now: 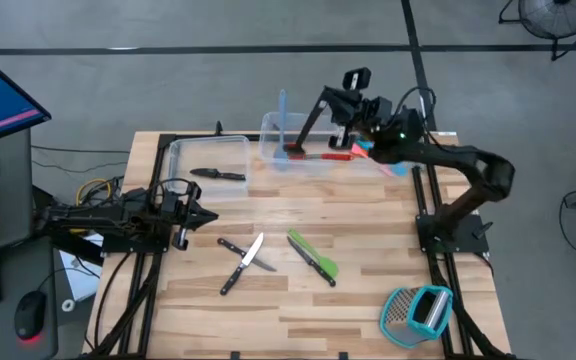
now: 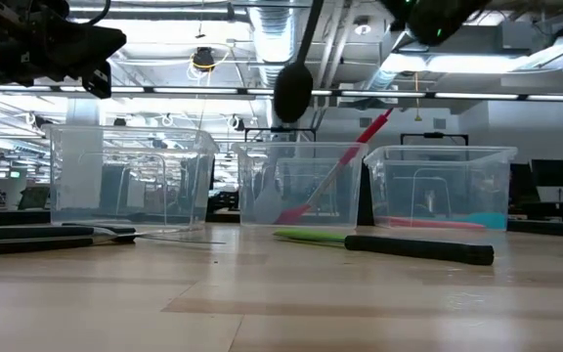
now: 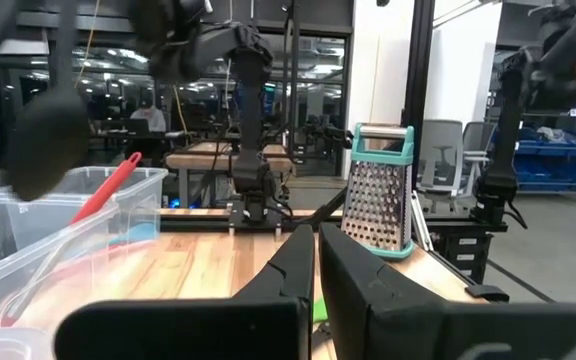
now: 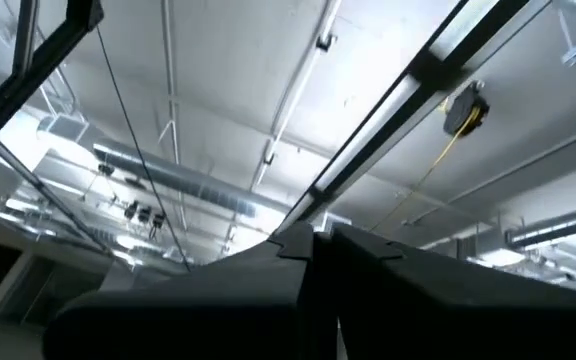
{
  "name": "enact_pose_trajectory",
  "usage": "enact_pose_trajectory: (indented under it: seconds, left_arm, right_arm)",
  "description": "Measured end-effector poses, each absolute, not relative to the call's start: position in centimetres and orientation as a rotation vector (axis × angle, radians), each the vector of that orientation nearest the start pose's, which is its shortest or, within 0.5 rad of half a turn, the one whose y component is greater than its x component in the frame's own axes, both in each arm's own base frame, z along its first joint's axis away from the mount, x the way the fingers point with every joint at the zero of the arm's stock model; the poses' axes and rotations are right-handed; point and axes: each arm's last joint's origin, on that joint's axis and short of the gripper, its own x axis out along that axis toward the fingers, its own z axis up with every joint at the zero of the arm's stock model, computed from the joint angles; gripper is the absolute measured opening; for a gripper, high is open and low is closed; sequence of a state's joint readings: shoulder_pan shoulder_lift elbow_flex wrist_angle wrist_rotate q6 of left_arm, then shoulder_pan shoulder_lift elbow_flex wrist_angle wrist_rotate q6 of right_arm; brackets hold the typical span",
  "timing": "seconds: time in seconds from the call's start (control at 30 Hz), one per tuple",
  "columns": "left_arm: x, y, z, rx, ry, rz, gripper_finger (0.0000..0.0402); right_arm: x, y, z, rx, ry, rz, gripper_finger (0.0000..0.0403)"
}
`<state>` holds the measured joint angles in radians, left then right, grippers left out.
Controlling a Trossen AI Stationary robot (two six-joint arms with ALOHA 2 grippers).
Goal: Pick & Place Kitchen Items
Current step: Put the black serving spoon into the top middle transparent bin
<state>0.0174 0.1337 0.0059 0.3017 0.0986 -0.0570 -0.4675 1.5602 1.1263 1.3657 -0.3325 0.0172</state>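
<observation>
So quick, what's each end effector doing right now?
Left end effector: closed, empty.
Right end effector: closed on the black spoon.

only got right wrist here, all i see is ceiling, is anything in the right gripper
Observer: Yes, the right gripper is shut on a black spoon, with its bowl hanging down.
Operator: over what
Observer: It hangs above the middle bin, not yet inside.
Operator: anything in that bin
Observer: Yes, a red spatula leans in it.
</observation>
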Motion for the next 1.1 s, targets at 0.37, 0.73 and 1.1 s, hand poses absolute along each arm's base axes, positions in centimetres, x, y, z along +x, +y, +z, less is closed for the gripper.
enact_pose_trajectory:
  seconds: [0.37, 0.73, 1.1]
  left_arm:
    - [10.4, -0.1, 18.4, -0.047, -0.174, -0.086, 0.0002]
    - [10.4, -0.1, 18.5, -0.046, -0.18, -0.086, 0.0002]
    - [10.4, -0.1, 18.5, -0.046, -0.186, -0.086, 0.0002]
  right_arm:
    - [30.4, -20.5, 33.2, -0.254, -0.78, -0.14, 0.0009]
    - [31.8, -21.8, 30.1, -0.213, -0.691, -0.144, 0.0009]
    - [32.3, -22.3, 29.3, -0.174, -0.598, -0.139, 0.004]
